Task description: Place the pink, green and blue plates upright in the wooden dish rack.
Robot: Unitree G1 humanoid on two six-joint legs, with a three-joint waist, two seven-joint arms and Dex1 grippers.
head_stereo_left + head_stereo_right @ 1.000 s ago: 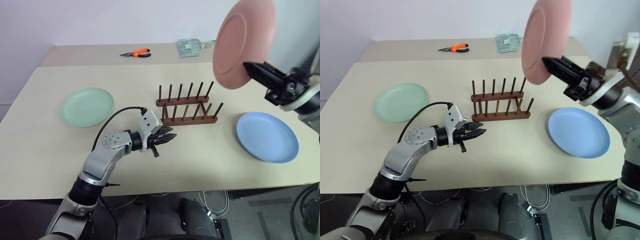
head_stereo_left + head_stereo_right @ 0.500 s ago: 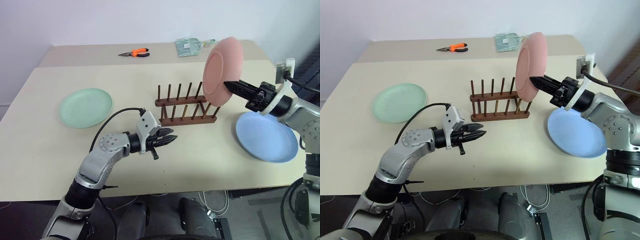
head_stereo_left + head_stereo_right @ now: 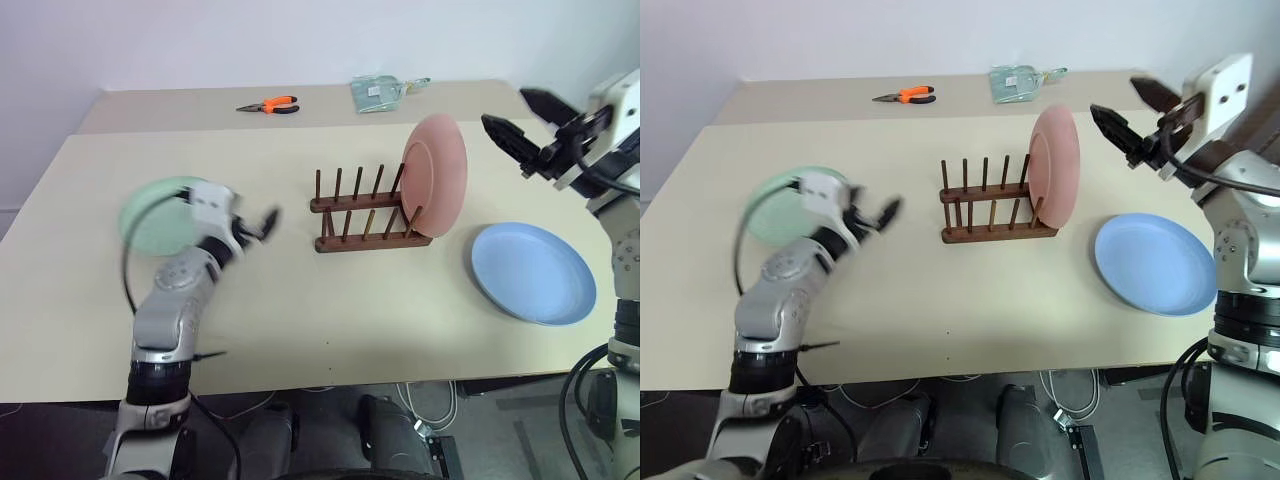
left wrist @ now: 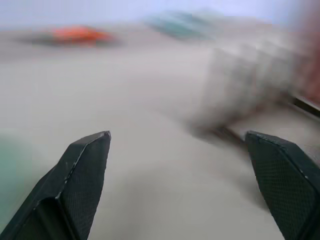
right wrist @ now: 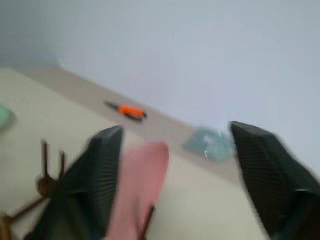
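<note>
One pink plate (image 3: 436, 176) stands upright at the right end of the wooden dish rack (image 3: 370, 210), between its pegs. Green plate (image 3: 152, 222) lies flat on the table (image 3: 330, 300) to the rack's left, partly behind the left tool (image 3: 262, 222), fingers apart. Blue plate (image 3: 533, 272) lies flat to the right. Right tool (image 3: 520, 118) hangs above, fingers spread, touching nothing.

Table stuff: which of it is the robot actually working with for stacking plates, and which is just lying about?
Part of the job:
- pink plate, standing upright in the rack's right end
- wooden dish rack
- green plate, flat on the table, left
- blue plate, flat on the table, right

Just lying about:
- orange-handled pliers, far side of the table
- clear greenish packet, beside them
</note>
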